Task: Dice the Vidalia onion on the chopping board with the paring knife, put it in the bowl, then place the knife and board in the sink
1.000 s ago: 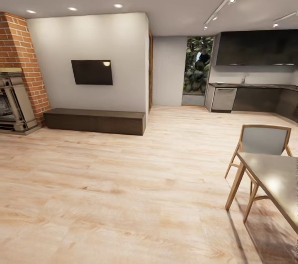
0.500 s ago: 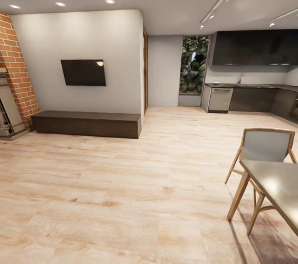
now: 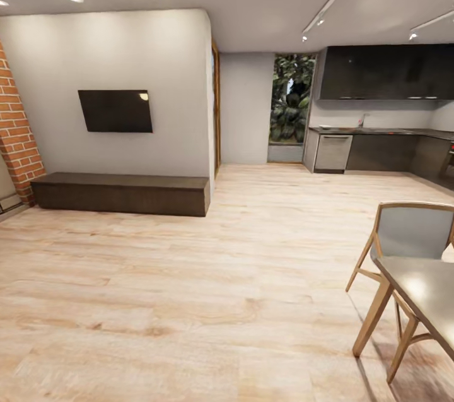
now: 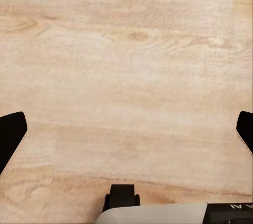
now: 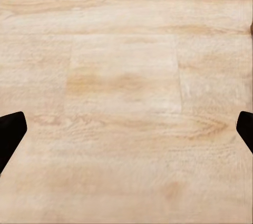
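Jaws on both arms stand wide apart with nothing between them: on my left gripper (image 4: 126, 129) I see one dark fingertip (image 4: 10, 137) at each side of the wrist view, and the right gripper (image 5: 126, 129) shows the same spread, its fingertips (image 5: 9, 132) just at the picture's edges. Both point down at the pale wood-plank floor (image 3: 189, 301), and a bit of the robot's light body (image 4: 158, 214) sits at the near edge of my left wrist view.

From the head view I look across an open living room. On the left a white wall carries a dark wall screen (image 3: 115, 111), with a long low dark bench (image 3: 120, 192) under it and a strip of brick (image 3: 17, 137) at the far left. Near me on the right stand a wooden chair with a grey back (image 3: 413, 231) and the corner of a grey dining table (image 3: 425, 291), the chair tucked just beside it.

Far off on the right is the kitchen: the countertop (image 3: 378, 131) runs above dark cabinets, with dark wall cupboards (image 3: 384, 72) over it. A thin tap (image 3: 362, 119) rises from the counter there, marking the sink; the basin itself is too small to make out, as are the onion, board, knife and bowl. A window full of green leaves (image 3: 291, 99) lies just left of the kitchen.
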You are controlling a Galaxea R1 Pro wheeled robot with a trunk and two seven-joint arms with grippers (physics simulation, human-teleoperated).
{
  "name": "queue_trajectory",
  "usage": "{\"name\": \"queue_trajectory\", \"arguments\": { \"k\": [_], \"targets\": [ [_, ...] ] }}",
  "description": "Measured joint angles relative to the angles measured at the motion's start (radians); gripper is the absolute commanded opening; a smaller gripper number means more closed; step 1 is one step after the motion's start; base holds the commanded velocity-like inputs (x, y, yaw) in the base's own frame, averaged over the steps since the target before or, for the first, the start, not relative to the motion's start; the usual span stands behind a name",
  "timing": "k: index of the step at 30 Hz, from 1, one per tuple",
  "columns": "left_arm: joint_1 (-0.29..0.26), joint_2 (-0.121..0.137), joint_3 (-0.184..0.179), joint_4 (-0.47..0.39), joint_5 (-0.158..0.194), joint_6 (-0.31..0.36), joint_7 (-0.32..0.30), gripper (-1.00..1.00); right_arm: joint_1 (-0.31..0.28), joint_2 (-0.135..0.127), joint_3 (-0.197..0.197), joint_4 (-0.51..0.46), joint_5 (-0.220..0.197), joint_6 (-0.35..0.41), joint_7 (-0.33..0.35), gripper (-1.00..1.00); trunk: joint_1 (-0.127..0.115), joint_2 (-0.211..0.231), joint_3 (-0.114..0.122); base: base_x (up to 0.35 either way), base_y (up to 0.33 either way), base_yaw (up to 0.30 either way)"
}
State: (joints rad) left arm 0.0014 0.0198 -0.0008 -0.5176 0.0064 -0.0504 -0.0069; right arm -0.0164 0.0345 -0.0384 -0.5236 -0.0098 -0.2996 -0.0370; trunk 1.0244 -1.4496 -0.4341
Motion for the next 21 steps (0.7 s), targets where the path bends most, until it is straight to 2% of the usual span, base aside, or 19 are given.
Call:
{"name": "queue_trajectory", "arguments": {
  "k": [21],
  "targets": [
    [0.000,0.000,0.000,0.000,0.000,0.000,0.000,1.00,0.000,0.000,0.000,0.000,0.000,0.000,0.000,1.00,0.000,0.000,0.000,0.346,0.000,0.000]
  ]
}}
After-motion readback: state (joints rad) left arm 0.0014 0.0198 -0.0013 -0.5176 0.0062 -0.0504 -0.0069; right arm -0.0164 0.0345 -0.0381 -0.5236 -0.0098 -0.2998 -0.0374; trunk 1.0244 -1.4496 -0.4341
